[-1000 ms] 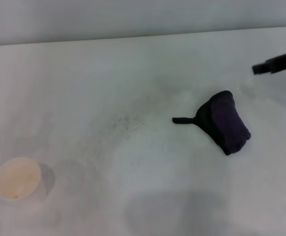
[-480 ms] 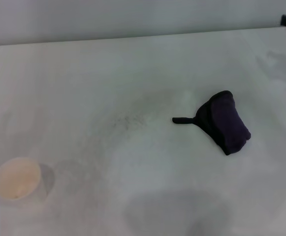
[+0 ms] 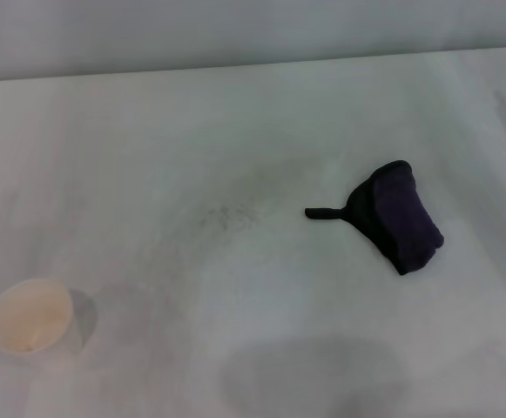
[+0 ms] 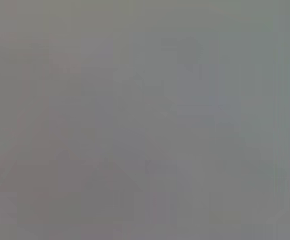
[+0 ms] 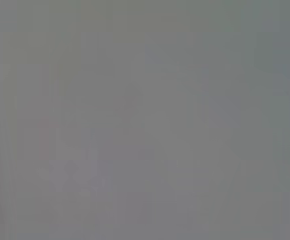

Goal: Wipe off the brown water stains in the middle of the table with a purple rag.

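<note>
The purple rag [image 3: 398,217] lies bunched on the white table [image 3: 253,122], right of the middle, with its thin black tail pointing left. No brown puddle shows on the table; only a faint grey speckled smudge [image 3: 228,214] lies near the middle. Neither gripper shows in the head view. Both wrist views are plain grey and show nothing.
A white paper cup [image 3: 30,317] stands at the near left of the table, open end up. The table's far edge [image 3: 253,65] meets a grey wall. A soft grey shadow [image 3: 313,376] lies near the front edge.
The right arm's dark tip, at the far right a second ago, moved up and right and has left the view. The rag and cup have not moved.
</note>
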Motion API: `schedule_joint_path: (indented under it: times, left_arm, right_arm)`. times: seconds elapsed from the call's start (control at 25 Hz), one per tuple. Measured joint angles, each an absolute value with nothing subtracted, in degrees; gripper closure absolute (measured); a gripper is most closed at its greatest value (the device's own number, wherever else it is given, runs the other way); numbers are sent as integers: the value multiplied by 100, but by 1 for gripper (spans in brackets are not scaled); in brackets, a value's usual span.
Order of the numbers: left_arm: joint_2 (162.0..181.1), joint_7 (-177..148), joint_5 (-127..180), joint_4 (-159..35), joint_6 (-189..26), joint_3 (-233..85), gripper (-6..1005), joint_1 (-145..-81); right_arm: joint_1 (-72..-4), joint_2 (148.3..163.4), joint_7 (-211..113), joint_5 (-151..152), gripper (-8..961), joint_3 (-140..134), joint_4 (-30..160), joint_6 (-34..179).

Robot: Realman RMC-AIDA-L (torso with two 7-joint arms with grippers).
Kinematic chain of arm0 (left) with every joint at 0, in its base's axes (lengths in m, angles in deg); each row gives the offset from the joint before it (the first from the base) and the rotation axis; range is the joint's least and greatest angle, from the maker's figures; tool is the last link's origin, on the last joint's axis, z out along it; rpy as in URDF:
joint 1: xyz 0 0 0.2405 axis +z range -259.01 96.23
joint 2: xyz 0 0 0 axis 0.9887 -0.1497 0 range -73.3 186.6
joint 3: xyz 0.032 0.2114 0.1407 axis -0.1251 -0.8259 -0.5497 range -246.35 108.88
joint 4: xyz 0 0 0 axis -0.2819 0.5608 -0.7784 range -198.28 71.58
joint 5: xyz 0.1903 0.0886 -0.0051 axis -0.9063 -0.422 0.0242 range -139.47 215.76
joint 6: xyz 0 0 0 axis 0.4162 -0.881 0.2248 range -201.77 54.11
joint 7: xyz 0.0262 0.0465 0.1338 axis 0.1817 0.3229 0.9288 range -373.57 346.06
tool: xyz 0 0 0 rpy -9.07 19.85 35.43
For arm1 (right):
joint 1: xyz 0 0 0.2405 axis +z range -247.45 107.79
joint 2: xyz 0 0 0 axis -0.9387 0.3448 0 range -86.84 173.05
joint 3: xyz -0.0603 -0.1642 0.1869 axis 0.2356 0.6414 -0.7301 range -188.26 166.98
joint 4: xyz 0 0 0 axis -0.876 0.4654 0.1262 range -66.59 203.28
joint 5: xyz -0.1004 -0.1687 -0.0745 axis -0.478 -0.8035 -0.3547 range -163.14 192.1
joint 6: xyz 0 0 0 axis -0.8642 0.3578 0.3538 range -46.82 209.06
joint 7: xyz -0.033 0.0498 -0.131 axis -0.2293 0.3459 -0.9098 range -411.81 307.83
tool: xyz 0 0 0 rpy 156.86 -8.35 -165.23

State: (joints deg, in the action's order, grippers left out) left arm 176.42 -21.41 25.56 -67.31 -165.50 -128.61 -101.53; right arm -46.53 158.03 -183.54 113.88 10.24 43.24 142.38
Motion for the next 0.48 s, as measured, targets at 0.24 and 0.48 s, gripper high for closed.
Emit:
schedule_joint_path:
  times: [0.24,0.48]
  left_arm:
    - [17645,-2303,2546,-6738,-16395,-12825,107,-10259]
    - [17644,-2303,2505,-6739,-16387,-12858,107,-10284]
  right_arm:
    - [-4617,15813,-20291,12377,532,1017,5031,14269]
    - [-4552,15832,-21333,13243,400,1013,5508,14275]
